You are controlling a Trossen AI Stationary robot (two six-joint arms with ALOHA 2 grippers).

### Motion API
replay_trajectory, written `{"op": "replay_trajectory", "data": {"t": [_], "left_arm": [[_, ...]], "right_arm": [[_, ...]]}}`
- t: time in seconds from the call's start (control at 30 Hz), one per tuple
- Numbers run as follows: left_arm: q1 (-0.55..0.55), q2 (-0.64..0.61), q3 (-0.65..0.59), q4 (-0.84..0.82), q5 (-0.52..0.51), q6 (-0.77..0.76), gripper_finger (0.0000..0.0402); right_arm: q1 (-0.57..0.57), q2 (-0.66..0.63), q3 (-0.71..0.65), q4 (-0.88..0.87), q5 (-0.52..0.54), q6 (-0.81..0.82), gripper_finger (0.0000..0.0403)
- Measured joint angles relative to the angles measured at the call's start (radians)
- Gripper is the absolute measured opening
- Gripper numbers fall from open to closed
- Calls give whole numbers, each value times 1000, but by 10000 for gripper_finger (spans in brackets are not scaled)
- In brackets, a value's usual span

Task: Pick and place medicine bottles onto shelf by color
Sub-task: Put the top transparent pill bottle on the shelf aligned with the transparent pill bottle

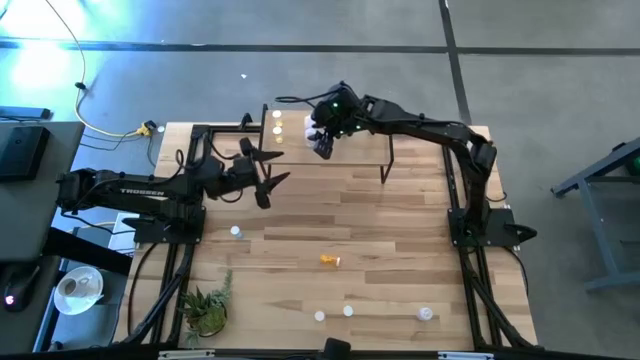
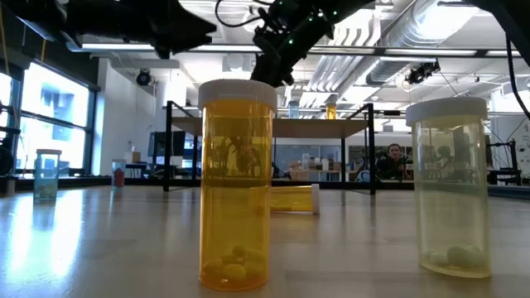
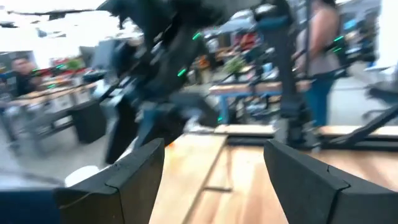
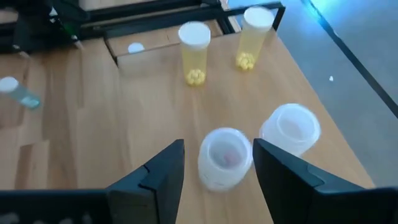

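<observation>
The right claw hangs over the far end of the shelf. Its two dark fingers are spread apart and grip nothing. A white bottle stands on the shelf right between the fingers. I cannot tell if they touch it. A second white bottle stands just beside the first one, outside the claw. Farther out past the fingers stand two yellow bottles with white caps, side by side. You can see little pills at the bottom of each.

The left claw waits above the table, close to the shelf and near the right claw. Its fingers are spread wide too, and they are empty. The left arm has a white word on it that looks like "TROSSEN".

More bottles are well apart from both claws. An orange one lies on its side in the middle of the table. An orange bottle and a pale bottle stand at the near edge. I cannot read any labels on the bottles.
</observation>
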Motion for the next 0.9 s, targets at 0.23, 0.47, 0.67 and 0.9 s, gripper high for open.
{"op": "replay_trajectory", "data": {"t": [0.23, 0.47, 0.67, 0.9], "left_arm": [[0, 0, 0, -35, -82, 21, 266], [0, 0, 0, -32, -82, 21, 266], [0, 0, 0, -31, -81, 21, 266], [0, 0, 0, -31, -82, 21, 266]], "right_arm": [[9, -61, 0, -46, -3, -2, 181], [8, -79, 0, -97, 5, -32, 181], [7, -50, 0, -144, 13, -51, 181], [7, 6, 0, -144, 14, -82, 181]]}}
